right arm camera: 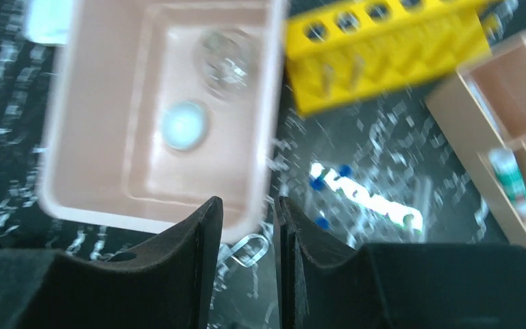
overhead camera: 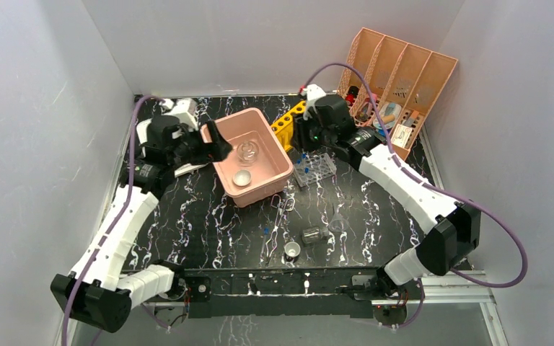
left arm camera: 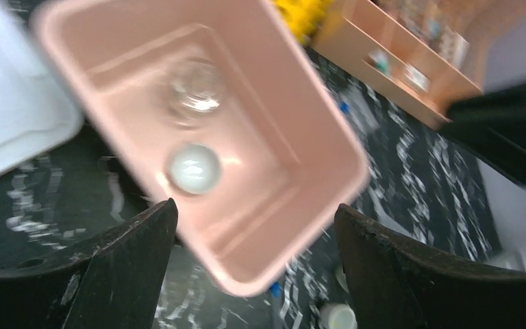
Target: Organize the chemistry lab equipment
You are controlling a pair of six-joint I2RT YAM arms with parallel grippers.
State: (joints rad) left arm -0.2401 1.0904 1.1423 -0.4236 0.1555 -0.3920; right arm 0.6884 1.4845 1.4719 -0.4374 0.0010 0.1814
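A clear round glass flask [overhead camera: 247,151] and a little white dish [overhead camera: 242,178] lie inside the pink tub [overhead camera: 280,148]. Thin wire tongs [overhead camera: 278,222], a small glass beaker [overhead camera: 314,234] on its side and a second white dish [overhead camera: 292,250] lie on the table in front. My left gripper [overhead camera: 220,144] hovers at the tub's left rim, wide open and empty [left arm camera: 255,205]; its wrist view shows the flask [left arm camera: 193,86] and dish [left arm camera: 193,168]. My right gripper [overhead camera: 304,143] is right of the tub, its jaws a narrow gap apart and empty [right arm camera: 248,200], near the yellow rack.
A yellow rack [overhead camera: 288,122] and a clear tube rack with blue caps [overhead camera: 314,167] stand right of the tub. The peach four-slot organizer [overhead camera: 397,76] leans at the back right. A white lid [left arm camera: 14,116] lies left of the tub. Grey walls enclose the table.
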